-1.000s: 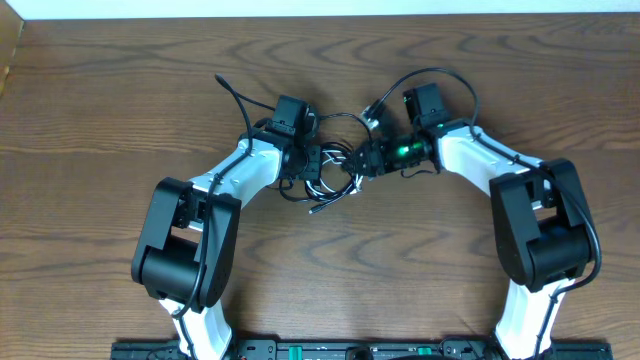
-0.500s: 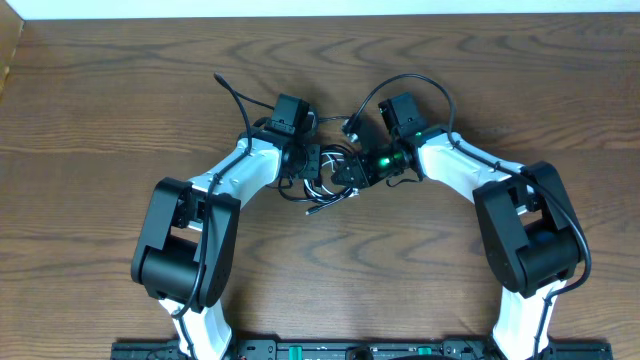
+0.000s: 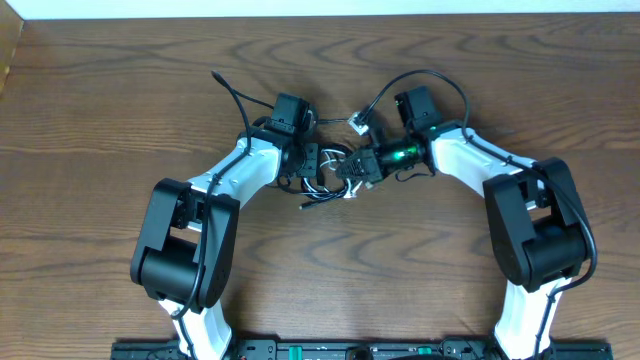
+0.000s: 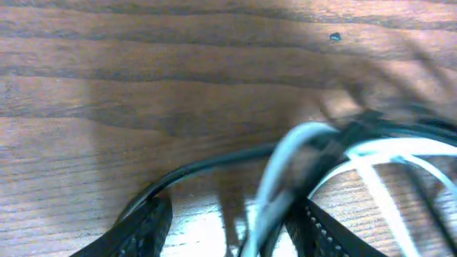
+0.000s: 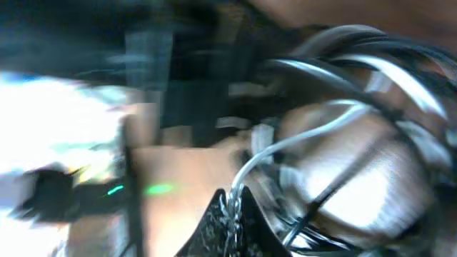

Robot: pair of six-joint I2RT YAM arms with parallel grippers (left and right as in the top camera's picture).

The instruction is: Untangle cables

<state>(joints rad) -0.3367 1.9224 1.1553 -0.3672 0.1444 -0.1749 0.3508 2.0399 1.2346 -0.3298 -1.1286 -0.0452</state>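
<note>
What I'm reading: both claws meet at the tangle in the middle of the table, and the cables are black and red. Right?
Not quite: the cables are black and white, not red. The left wrist view shows the white cable and the black cable at the left claw. It does meet the right claw at the tangle mid-table.

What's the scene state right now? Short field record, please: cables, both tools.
black cable: intertwined with white cable, not untangled
left tool: open, fingers either side of both cables
right tool: shut, apparently pinching white cable; view blurred
location: cables bunched mid-table, between the tools
</note>
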